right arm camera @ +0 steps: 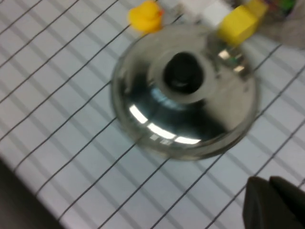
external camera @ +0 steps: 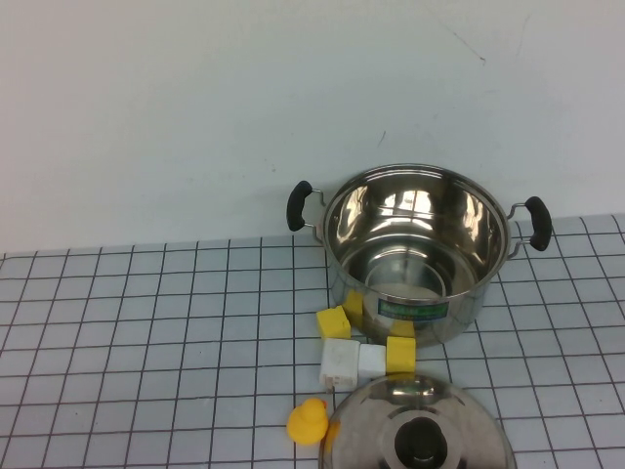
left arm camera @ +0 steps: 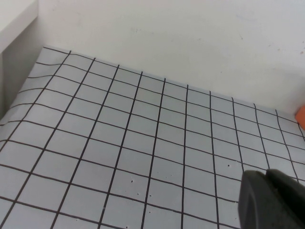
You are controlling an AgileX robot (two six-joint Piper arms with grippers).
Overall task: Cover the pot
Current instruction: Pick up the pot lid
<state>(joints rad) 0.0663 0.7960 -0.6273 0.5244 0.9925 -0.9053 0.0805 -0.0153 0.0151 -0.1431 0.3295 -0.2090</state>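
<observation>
The shiny steel pot [external camera: 418, 252] stands open and empty at the back right of the checked table, with two black side handles and a green label on its front. The domed steel lid [external camera: 418, 430] with a black knob lies on the table in front of it, at the near edge. The lid also shows in the right wrist view [right arm camera: 183, 90]. My right gripper [right arm camera: 272, 202] is shut and empty, hovering above the table beside the lid. My left gripper [left arm camera: 269, 199] is shut and empty over bare table; neither arm shows in the high view.
Yellow blocks [external camera: 334, 320] and white blocks [external camera: 341, 362] lie between pot and lid. A yellow rubber duck [external camera: 308, 422] sits left of the lid; it also shows in the right wrist view [right arm camera: 147, 15]. A white wall stands behind the table.
</observation>
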